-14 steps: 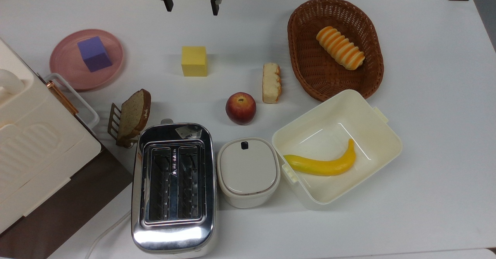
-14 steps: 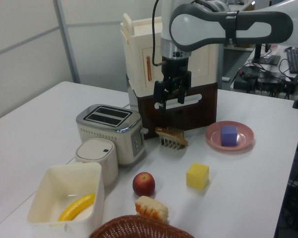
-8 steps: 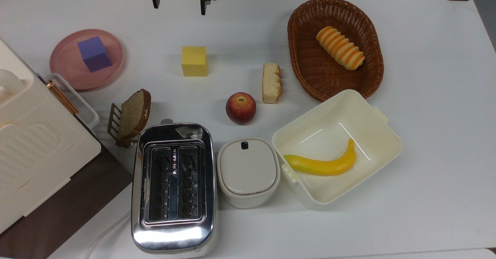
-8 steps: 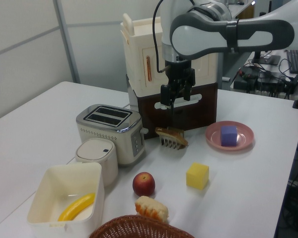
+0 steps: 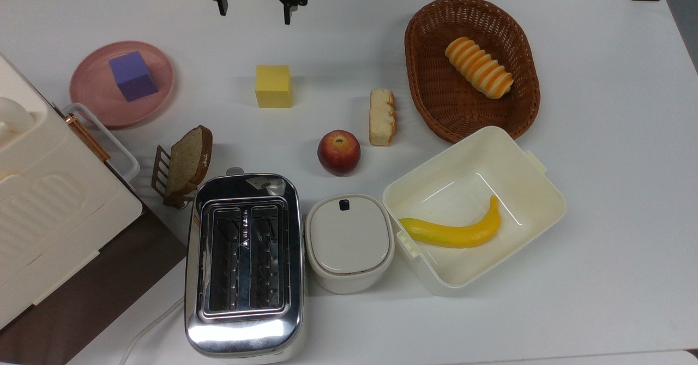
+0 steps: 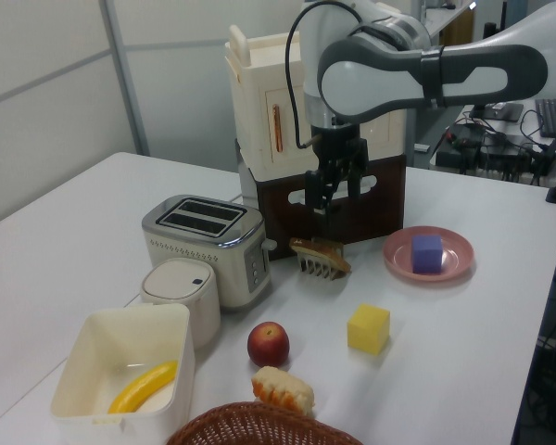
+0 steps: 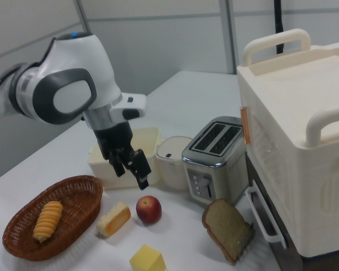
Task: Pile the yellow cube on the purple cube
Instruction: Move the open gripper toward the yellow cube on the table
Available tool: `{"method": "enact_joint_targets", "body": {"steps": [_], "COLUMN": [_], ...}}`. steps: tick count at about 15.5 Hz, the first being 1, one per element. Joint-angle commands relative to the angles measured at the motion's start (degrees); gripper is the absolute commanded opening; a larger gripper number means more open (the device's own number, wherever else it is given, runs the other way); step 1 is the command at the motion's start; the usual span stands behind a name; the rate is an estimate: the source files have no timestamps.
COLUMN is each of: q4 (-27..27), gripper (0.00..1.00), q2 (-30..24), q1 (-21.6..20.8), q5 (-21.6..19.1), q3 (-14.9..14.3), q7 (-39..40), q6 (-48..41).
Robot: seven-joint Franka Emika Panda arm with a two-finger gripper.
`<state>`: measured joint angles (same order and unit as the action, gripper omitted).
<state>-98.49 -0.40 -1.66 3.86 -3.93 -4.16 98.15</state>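
Since the earlier frames, only the robot arm has shifted: its jaws (image 5: 253, 11) have moved slightly along the far edge of the white surface (image 5: 600, 136) in the top view, and every object sits where it was. The jaws hang in the air, spread apart and holding nothing.

By the look of things, the task has barely begun. The yellow cube (image 5: 273, 85) rests alone on the surface, untouched, a little nearer the camera than the jaws in the top view. The purple cube (image 5: 132, 76) sits on a pink plate (image 5: 92, 100), well apart from the yellow cube, toward the top view's left. Nothing is stacked on it. What is left is everything: reaching down, gripping the yellow cube, carrying it over, and setting it on the purple one.

Containers next. A brown wicker basket (image 5: 425, 92) holds one striped bread roll (image 5: 479, 67). A cream open box (image 5: 523, 179) holds a yellow banana (image 5: 455, 232). A small cream container (image 5: 349, 242) beside it has its lid on, so its contents are hidden. A chrome toaster (image 5: 244, 256) has two empty slots. A slice of brown bread (image 5: 188, 160) leans in a small rack. A red apple (image 5: 338, 152) and a piece of cake-like bread (image 5: 381, 116) lie loose on the surface.
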Motion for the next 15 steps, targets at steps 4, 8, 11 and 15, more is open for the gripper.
{"method": "enact_joint_targets", "body": {"steps": [4, 8, 11, 15], "q4": [-13.11, -23.93, -25.61, -27.02], "gripper": [1.00, 1.00, 1.00, 1.00], "q2": [-3.12, -5.23, -4.09, -4.53], "q1": [0.95, 2.72, 2.63, 2.10], "q5": [2.46, 5.54, 6.33, 6.24], "q3": [-0.29, -0.29, -0.20, -0.12], "q7": [1.61, 1.61, 3.36, 7.23], "q6": [2.72, 18.28, 20.15, 20.24]}}
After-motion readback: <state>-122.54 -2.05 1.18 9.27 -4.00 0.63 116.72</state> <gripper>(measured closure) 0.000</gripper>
